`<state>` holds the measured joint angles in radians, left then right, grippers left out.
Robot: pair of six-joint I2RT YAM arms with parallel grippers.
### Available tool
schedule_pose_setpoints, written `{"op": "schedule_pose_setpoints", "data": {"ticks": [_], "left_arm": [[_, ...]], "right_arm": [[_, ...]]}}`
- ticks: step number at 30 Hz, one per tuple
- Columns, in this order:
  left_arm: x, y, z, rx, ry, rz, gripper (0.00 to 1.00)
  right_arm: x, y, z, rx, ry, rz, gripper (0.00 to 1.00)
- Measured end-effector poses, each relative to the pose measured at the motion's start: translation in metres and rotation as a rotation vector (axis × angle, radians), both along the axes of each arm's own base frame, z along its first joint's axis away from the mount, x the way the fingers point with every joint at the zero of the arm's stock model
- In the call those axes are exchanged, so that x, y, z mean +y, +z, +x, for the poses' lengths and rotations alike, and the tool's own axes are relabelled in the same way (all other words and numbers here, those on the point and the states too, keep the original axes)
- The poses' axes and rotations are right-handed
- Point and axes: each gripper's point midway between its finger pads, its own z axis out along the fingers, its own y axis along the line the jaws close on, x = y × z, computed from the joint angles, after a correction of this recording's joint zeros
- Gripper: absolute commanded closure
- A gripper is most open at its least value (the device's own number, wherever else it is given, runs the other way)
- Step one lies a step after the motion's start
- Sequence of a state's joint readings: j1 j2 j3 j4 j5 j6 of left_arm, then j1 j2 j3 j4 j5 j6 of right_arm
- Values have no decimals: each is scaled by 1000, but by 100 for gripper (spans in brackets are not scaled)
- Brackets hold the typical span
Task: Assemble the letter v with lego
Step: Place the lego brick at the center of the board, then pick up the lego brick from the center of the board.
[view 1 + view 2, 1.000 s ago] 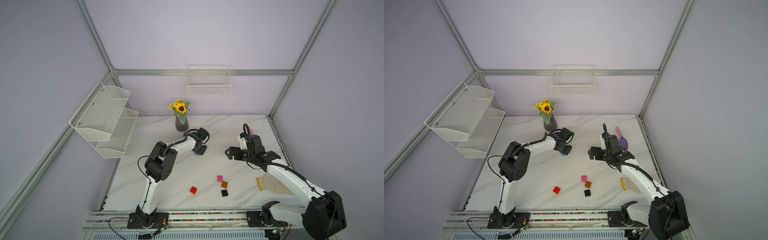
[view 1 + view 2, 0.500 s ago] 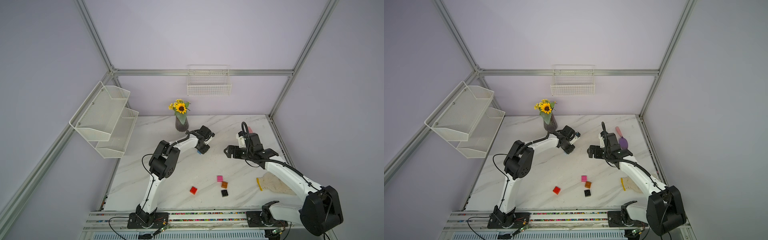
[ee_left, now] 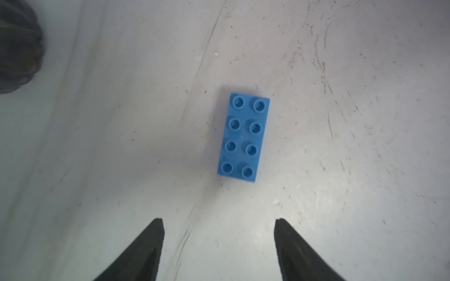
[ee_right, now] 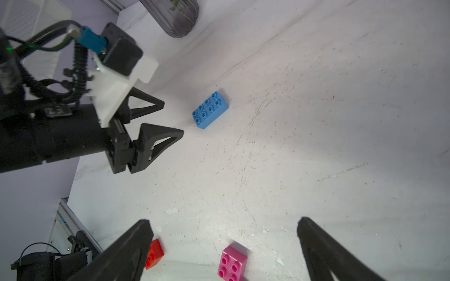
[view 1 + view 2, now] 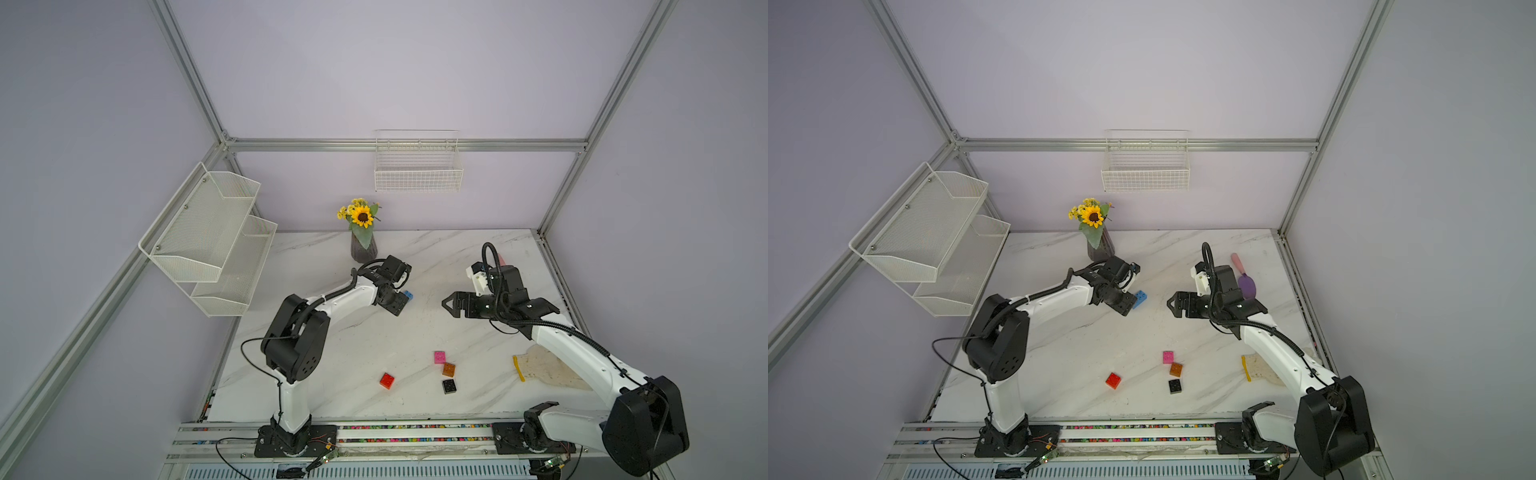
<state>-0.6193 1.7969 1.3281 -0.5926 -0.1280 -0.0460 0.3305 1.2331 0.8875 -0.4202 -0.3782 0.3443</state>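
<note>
Left wrist view showed left fingers [image 3: 143, 250] released, touching nothing. Light-blue rectangular plastic brick [image 3: 243, 137] lay beyond them on scuffed white worktop [image 3: 353, 182].

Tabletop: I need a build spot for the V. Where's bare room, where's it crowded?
Bare: the wide middle between the blue brick and the red brick. Crowded: the pink brick, orange brick and black brick bunch together front-right.
</note>
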Motion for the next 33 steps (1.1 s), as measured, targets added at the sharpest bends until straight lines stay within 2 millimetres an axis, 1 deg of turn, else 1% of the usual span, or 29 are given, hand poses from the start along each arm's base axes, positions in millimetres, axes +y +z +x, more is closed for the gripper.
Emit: {"op": "schedule_pose_setpoints", "data": {"ticks": [2, 3, 5, 7, 9, 12, 15, 17, 21, 24, 33], "left_arm": [[2, 20, -22, -48, 21, -43, 28], [1, 26, -36, -61, 28, -67, 28], [-1, 29, -62, -66, 24, -99, 28], [-4, 19, -90, -40, 10, -115, 28], [-2, -1, -121, 5, -6, -102, 28], [5, -25, -161, 62, -26, -76, 28], [10, -35, -186, 87, -32, -76, 29], [12, -38, -195, 88, -25, -81, 29], [15, -45, -205, 92, -11, -75, 30], [16, -51, -208, 99, -6, -68, 32], [10, -59, -213, 104, -19, -50, 36]], "right_arm": [[3, 3, -6, -5, 24, 17, 3], [5, 3, -10, -3, 39, 24, 3], [9, 2, -18, 8, 66, 38, 3], [13, -2, -28, 30, 92, 45, 3], [15, -7, -38, 59, 110, 37, 3], [13, -10, -50, 82, 113, 22, 3], [9, -11, -58, 92, 94, 2, 3], [7, -16, -59, 106, 74, -19, 3], [13, -40, -66, 172, 60, -87, 3], [19, -60, -73, 216, 57, -147, 3], [28, -90, -80, 266, 14, -298, 8]]}}
